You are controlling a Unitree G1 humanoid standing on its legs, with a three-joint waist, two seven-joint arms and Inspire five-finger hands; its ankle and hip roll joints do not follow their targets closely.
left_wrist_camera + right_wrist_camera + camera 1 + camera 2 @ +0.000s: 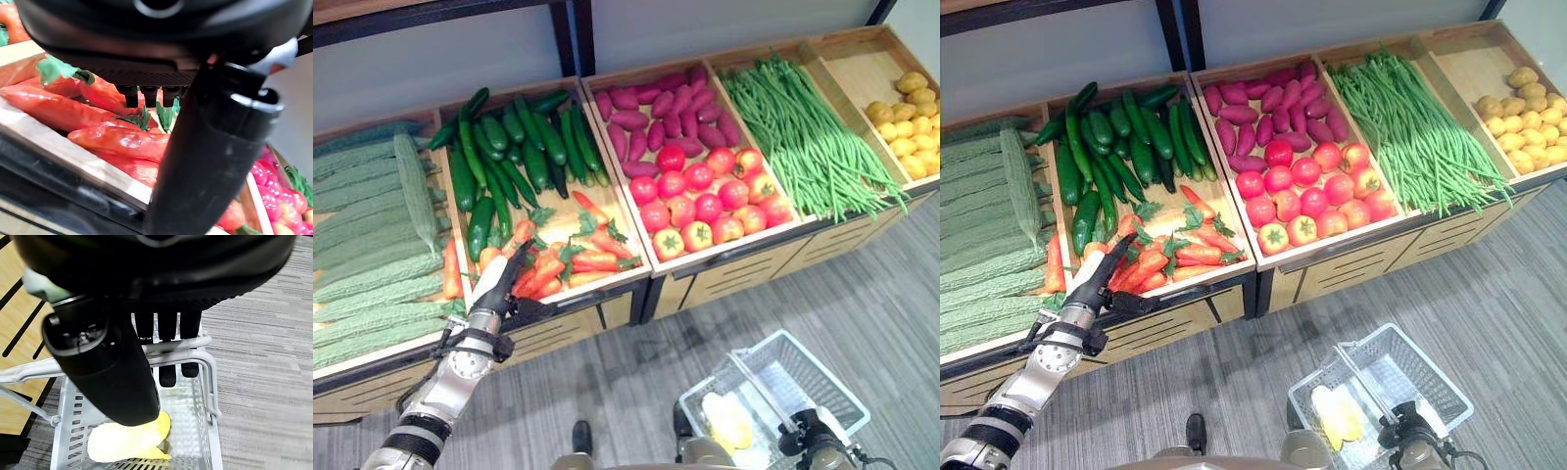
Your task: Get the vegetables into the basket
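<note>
Orange carrots (579,258) with green tops lie at the front of a wooden crate (607,287), with dark cucumbers (514,147) behind them. My left hand (497,290) reaches over the crate's front edge, fingers straight above the nearest carrots (117,139) and the thumb (210,161) spread apart. It holds nothing. Low at the right, my right hand (815,437) has its fingers (168,374) curled round the handle (49,368) of a pale grey plastic basket (805,352). A yellow vegetable (129,440) lies in the basket.
Pale green bitter gourds (372,245) fill the leftmost crate. Purple sweet potatoes (656,113) and red tomatoes (705,201) share the middle crate. Green beans (803,137) and small yellow vegetables (906,122) lie further right. Grey floor (636,392) runs before the stand.
</note>
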